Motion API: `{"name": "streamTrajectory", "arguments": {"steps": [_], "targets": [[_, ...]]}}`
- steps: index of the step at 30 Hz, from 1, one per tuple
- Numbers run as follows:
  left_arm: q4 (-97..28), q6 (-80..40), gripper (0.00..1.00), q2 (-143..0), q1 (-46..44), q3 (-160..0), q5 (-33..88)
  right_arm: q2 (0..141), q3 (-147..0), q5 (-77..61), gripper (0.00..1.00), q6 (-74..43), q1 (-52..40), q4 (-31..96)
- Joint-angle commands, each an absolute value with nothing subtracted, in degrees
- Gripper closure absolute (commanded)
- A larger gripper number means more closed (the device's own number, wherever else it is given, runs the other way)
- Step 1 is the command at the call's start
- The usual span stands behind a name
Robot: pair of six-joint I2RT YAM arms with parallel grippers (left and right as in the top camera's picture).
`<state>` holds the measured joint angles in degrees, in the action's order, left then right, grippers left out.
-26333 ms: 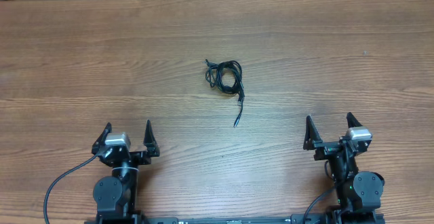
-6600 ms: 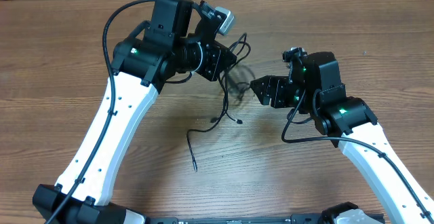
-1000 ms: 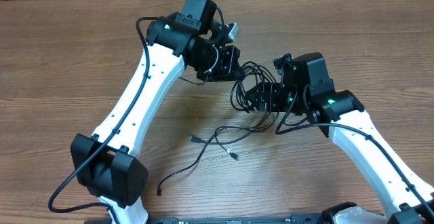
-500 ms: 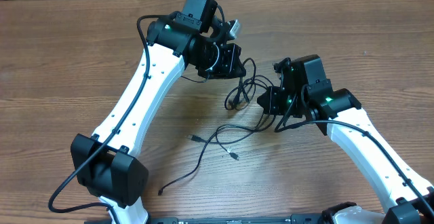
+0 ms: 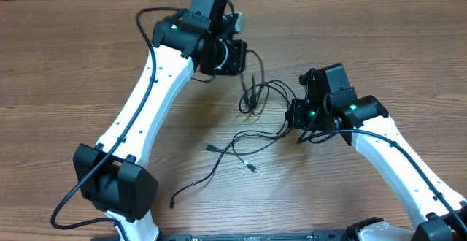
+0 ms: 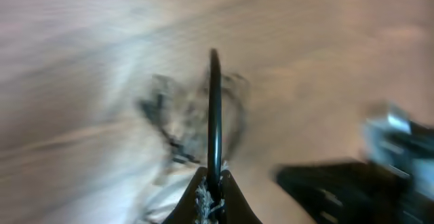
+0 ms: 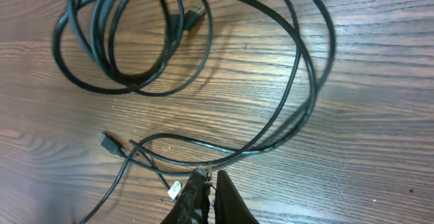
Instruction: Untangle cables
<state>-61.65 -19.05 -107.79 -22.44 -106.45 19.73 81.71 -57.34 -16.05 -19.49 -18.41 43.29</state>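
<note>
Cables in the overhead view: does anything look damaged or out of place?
No damage shows. The cables are only a loose tangle strung between the left gripper and the right gripper, with ends trailing over the table.

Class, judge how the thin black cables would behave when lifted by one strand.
Probably floppy: the cables sag in loose curves below the left tool. Likely light: a single pinched strand seems to carry them. They may snag, since the loops cross one another.
</note>
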Motion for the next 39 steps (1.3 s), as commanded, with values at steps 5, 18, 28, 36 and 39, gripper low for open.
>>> {"name": "streamTrajectory", "arguments": {"steps": [5,18,28,36,39], "targets": [[-61.56,-18.02,0.57,-106.87,-22.11,-107.5,-0.56,81.78,-58.19,-15.03,0.96,-19.68,-18.63,43.29],[-66.24,-14.98,0.6,-108.53,-25.93,-106.39,14.87,81.78,-58.19,-15.03,0.96,-19.66,-18.63,43.22],[-67.48,-23.07,0.44,-112.05,-30.33,-105.14,14.55,81.78,-58.19,-15.05,0.96,-19.68,-18.63,43.35],[-66.59,-27.07,0.45,-117.49,-30.57,-105.14,11.22,81.78,-58.19,-15.05,0.96,-19.66,-18.63,43.4],[-65.67,-27.11,0.45,-119.52,-30.72,-105.14,11.9,81.78,-58.19,-15.03,0.96,-19.66,-18.63,43.38]]}}
